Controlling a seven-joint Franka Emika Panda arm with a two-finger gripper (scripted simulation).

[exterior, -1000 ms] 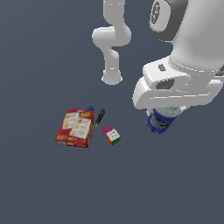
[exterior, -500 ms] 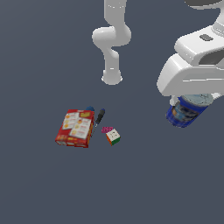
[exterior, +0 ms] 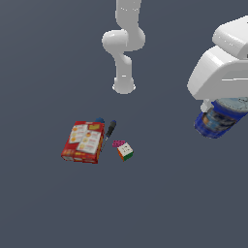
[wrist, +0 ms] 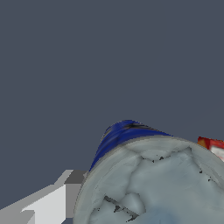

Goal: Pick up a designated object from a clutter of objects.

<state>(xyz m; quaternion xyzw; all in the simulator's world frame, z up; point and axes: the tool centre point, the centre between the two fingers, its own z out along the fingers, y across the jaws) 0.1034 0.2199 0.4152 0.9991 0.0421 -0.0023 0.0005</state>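
Exterior view looks down from afar; wrist view hugs the can [wrist: 153,179].

- The flat box [exterior: 83,141] lies on the floor [exterior: 145,203], furthest toward the exterior view's left.
- The screwdriver [exterior: 110,130] lies just beside the box's right edge.
- The puzzle cube [exterior: 124,151] sits near the screwdriver's tip.
- The can [exterior: 219,120] is lifted off the floor under the arm, well apart from the others, at the exterior view's right.
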